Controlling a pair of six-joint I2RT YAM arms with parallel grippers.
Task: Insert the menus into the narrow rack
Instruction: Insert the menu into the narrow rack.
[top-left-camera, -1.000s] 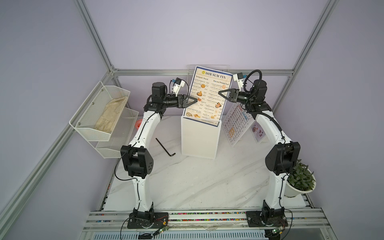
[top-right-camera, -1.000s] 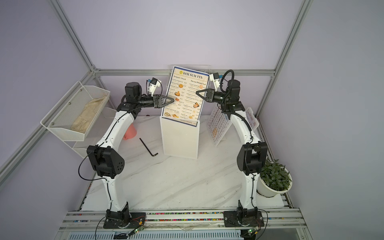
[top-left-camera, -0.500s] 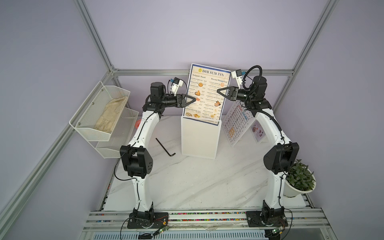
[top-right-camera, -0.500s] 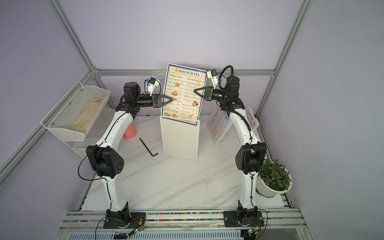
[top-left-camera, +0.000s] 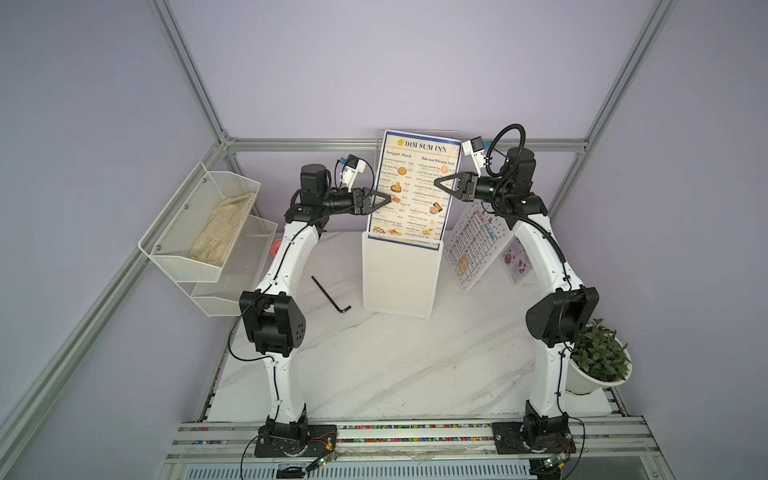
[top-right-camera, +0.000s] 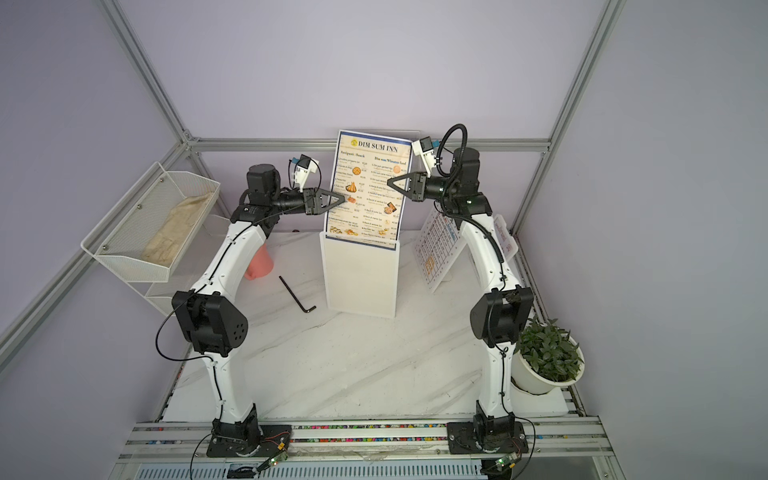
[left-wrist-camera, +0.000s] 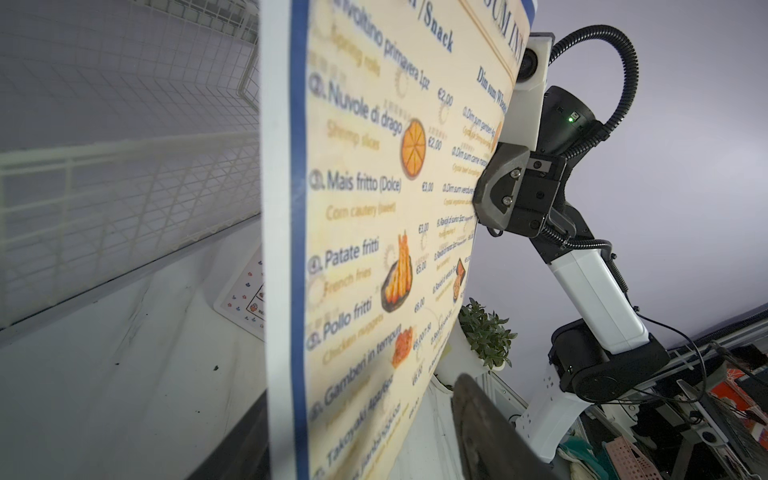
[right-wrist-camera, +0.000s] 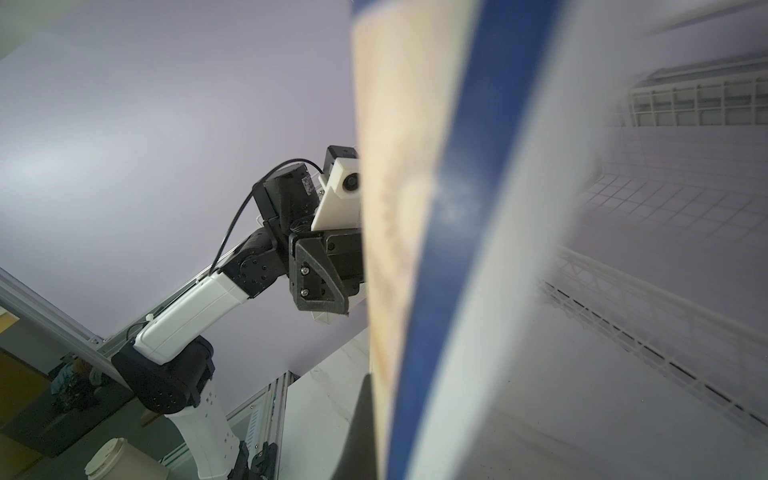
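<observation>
Menu one of three is under way. The DIM SUM INN menu stands upright with its lower edge just inside the mouth of the white rack. Nearly the whole sheet shows above the rim, so I judge it barely seated.

The right pincer is clenched on the menu's right side. The left pincer is released, its jaws straddling the left edge without gripping.

Left to do are the dotted table sheet and the small Special Menu card. Both are propped on the bench beside the rack.
</observation>
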